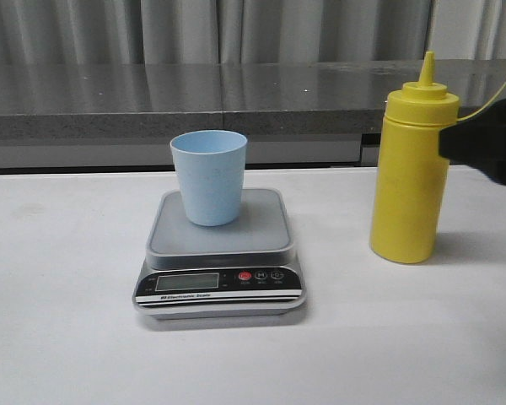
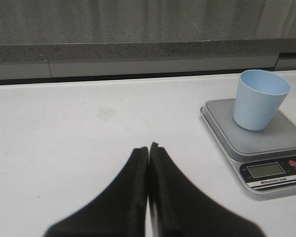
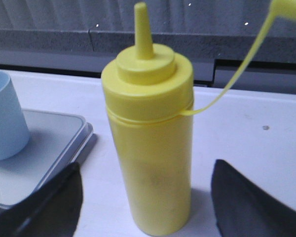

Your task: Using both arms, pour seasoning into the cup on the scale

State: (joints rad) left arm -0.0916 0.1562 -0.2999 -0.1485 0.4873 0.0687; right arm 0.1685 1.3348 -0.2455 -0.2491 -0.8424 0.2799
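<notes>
The yellow seasoning bottle stands upright on the white table, right of the scale; its nozzle is uncapped and the small cap hangs on a thin tether. It also shows in the right wrist view. My right gripper is open, its fingers on either side of the bottle's upper body with gaps; only a black part of it shows at the front view's right edge. The pale blue cup stands upright on the scale. My left gripper is shut and empty, over the table left of the scale.
A grey stone-like ledge runs along the back of the white table, with curtains behind it. The scale's black panel with display and red button faces the front.
</notes>
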